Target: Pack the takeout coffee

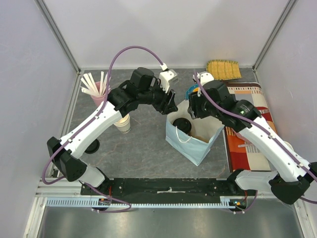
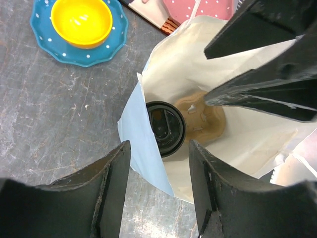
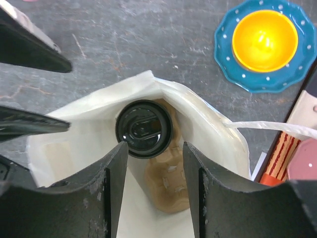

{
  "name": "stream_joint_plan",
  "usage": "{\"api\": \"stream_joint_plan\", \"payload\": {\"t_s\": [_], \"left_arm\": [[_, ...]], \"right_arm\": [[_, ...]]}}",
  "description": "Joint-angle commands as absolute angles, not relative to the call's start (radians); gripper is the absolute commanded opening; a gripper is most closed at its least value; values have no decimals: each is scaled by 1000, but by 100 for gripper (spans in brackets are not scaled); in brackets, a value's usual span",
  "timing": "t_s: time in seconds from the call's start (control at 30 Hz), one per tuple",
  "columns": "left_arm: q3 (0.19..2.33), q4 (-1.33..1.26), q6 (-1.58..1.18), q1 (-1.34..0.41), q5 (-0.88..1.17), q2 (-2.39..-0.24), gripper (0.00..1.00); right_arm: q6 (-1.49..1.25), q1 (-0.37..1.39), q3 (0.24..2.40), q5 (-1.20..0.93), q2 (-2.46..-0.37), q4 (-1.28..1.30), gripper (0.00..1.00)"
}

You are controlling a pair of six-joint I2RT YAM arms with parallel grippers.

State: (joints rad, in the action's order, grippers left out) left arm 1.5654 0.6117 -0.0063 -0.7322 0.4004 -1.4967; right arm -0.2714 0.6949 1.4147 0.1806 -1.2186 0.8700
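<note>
the small white paper cup with the round black plastic lid (image 3: pixel 143 129) stands inside the pale blue paper bag (image 1: pixel 195 148), close to the bag wall on the left arm's side, with its lid facing up and looking level. on the bag's floor beside it lies a brown moulded cardboard cup carrier (image 3: pixel 168 186). from above i cannot tell whether the cup sits in one of its wells or only against it.

the right gripper (image 3: pixel 155 148) hangs over the bag's mouth, right above the cup. its jaws are apart with nothing between them, and the lid shows in the gap well below the fingertips. the left gripper (image 2: pixel 159 151) hangs over the bag's rim on the left arm's side, jaws also apart. it straddles the wall without pinching it, as far as the wrist view shows.

the placing looks done, so the step in hand is probably a clean exit. the right gripper should rise straight up out of the bag's mouth with its jaws at this spread, and not move sideways until the fingertips are above the rim. the paper walls lean inward, and a snag could drag the bag and topple the cup. the thin white handle (image 3: pixel 267 128) at the bag's far rim is the likeliest thing to catch. the left gripper should back outward from the rim, not across the mouth. moving one arm at a time would help, since both crowd the space above the bag.
</note>
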Motion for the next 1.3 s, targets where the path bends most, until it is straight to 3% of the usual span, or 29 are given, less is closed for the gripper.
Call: {"api": "stream_joint_plan", "payload": {"t_s": [0.0, 0.3, 0.63, 0.83, 1.03, 1.27], "left_arm": [[1637, 581, 69, -729, 355, -1485, 58], [1788, 575, 100, -660, 244, -1506, 65], [1954, 598, 139, -263, 34, -1578, 73], [1963, 595, 173, -63, 34, -1660, 70], [2059, 690, 225, 31, 93, -1792, 53], [1913, 687, 244, 46, 143, -1756, 59]], "right_arm": [[-242, 699, 1528, 117, -1186, 894, 56], [-261, 699, 1692, 126, -1204, 891, 59], [-310, 699, 1836, 163, -1264, 833, 62], [-331, 699, 1824, 164, -1256, 821, 62], [-347, 700, 1833, 155, -1258, 825, 62], [-364, 699, 1842, 150, -1262, 838, 61]]}}
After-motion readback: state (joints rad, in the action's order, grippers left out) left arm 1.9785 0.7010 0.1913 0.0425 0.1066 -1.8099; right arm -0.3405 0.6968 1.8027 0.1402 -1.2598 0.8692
